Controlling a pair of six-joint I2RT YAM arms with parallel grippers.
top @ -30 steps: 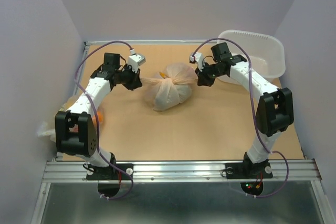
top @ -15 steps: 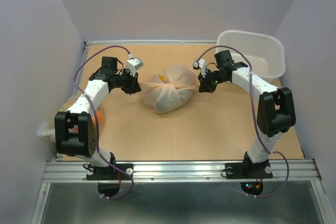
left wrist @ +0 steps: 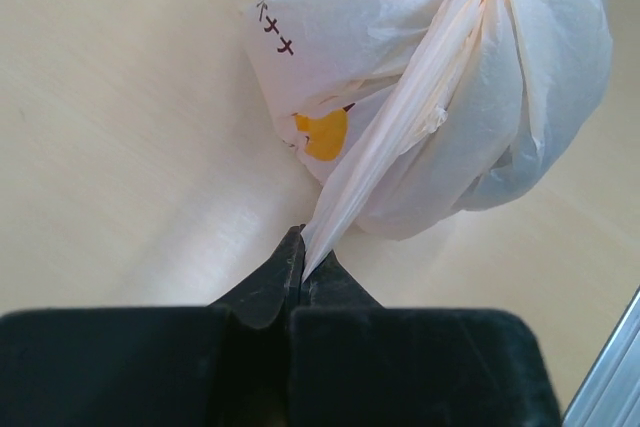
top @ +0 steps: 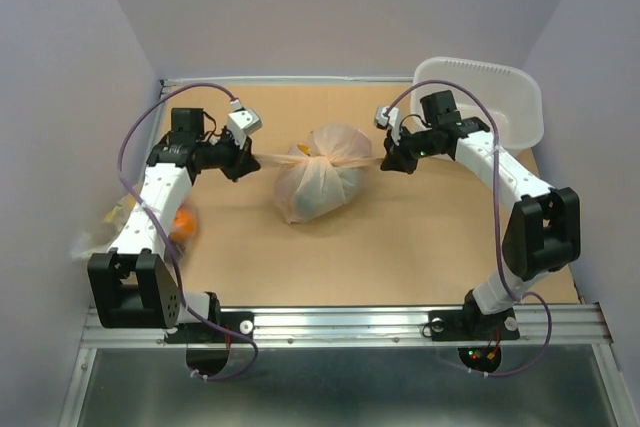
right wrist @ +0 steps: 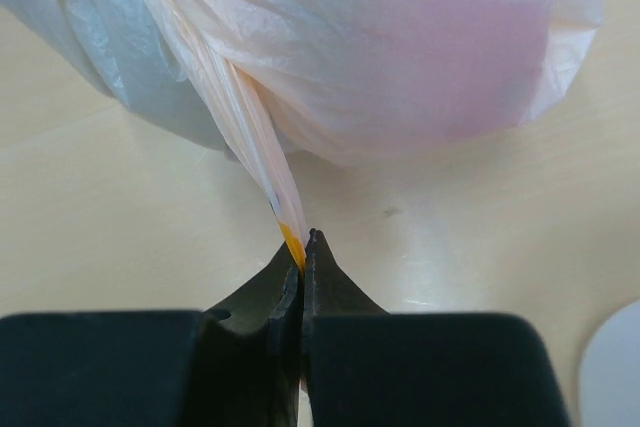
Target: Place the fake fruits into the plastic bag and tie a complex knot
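The plastic bag (top: pixel 318 179), cream-white with orange-yellow prints, sits bulging at the middle of the table. Its handles are bunched into a knot (top: pixel 318 157) on top, with two thin tails stretched taut sideways. My left gripper (top: pixel 250 159) is shut on the left tail; in the left wrist view (left wrist: pixel 302 265) the tail runs up to the bag (left wrist: pixel 440 97). My right gripper (top: pixel 385 161) is shut on the right tail; in the right wrist view (right wrist: pixel 303 252) the tail leads to the bag (right wrist: pixel 400 47). The fruits inside are hidden.
A white rigid plastic tub (top: pixel 510 97) stands at the back right, just behind the right arm. A second bag with an orange ball (top: pixel 180 222) lies at the left table edge beside the left arm. Purple walls close in the sides and back.
Both grippers have pulled outward, the left one further left and the right one further right. The tails are longer and tauter, and the bag has shifted slightly.
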